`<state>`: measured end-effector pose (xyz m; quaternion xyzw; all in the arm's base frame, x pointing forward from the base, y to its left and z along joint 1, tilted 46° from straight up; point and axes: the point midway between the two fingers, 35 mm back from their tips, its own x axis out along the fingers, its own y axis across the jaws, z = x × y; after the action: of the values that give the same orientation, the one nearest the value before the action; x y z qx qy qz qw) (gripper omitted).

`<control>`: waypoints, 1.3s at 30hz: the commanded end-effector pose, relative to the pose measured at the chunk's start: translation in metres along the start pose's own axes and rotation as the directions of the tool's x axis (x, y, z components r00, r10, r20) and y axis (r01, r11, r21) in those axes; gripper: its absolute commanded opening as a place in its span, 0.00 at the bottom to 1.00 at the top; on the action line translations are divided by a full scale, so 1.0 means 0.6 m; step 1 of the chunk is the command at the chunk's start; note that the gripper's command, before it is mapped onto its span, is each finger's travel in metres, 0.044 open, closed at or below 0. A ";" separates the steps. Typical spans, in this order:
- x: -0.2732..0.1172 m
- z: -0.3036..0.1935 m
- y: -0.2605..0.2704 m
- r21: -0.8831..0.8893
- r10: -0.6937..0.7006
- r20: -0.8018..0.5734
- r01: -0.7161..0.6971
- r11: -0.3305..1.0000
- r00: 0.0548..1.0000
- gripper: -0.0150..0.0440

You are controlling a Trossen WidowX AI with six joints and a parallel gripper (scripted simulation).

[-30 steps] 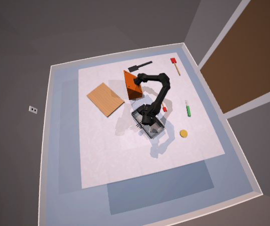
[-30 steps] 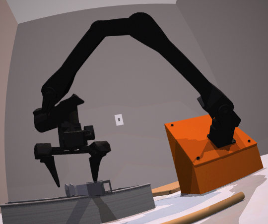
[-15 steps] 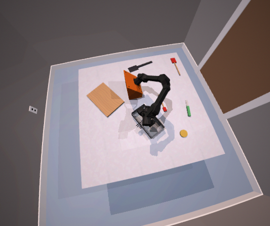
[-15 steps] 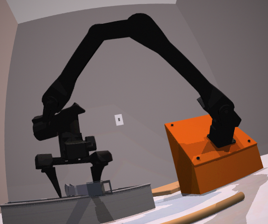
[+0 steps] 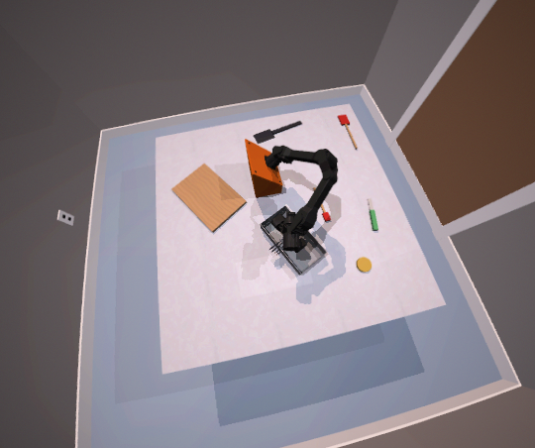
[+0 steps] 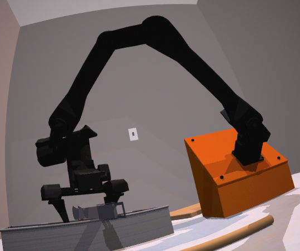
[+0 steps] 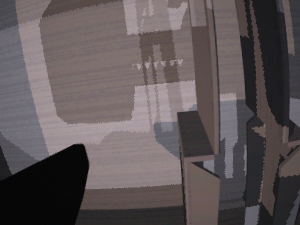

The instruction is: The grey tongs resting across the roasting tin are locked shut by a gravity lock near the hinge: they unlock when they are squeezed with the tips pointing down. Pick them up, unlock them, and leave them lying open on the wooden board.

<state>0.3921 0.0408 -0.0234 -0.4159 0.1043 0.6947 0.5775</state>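
The grey tongs (image 5: 275, 247) (image 6: 99, 211) lie across the rim of the roasting tin (image 5: 312, 262) (image 6: 141, 222); in the top view the arm hides much of them. Close up, part of them shows at the right of the wrist view (image 7: 203, 79). My gripper (image 6: 86, 218) is wide open and empty, pointing down, low over the tin. One fingertip is at rim height left of the tongs' body in the exterior view; the other passes behind that body and its tip is hidden. The wooden board (image 5: 207, 198) (image 6: 186, 211) lies apart from the tin.
The orange arm base (image 5: 264, 170) (image 6: 255, 183) stands beside the board. A red-headed tool (image 5: 326, 216) with a wooden handle (image 6: 241, 232) lies near the tin. A green-handled tool (image 5: 374, 219), yellow disc (image 5: 364, 265), black spatula (image 5: 265, 136) and another red-headed tool (image 5: 344, 120) lie farther off.
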 end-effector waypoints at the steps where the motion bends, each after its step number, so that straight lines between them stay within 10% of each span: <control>1: 0.010 0.003 0.001 0.005 -0.001 0.007 0.001 1.000 1.000 1.00; 14: 0.004 0.001 0.000 0.000 0.001 0.001 -0.001 1.000 1.000 0.47; 30: 0.004 0.001 0.000 0.000 0.001 0.001 -0.001 1.000 1.000 0.29; 39: -0.036 -0.005 -0.004 0.002 0.002 -0.003 -0.002 1.000 1.000 0.00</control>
<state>0.3907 0.0407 -0.0207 -0.4109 0.1050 0.6994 0.5753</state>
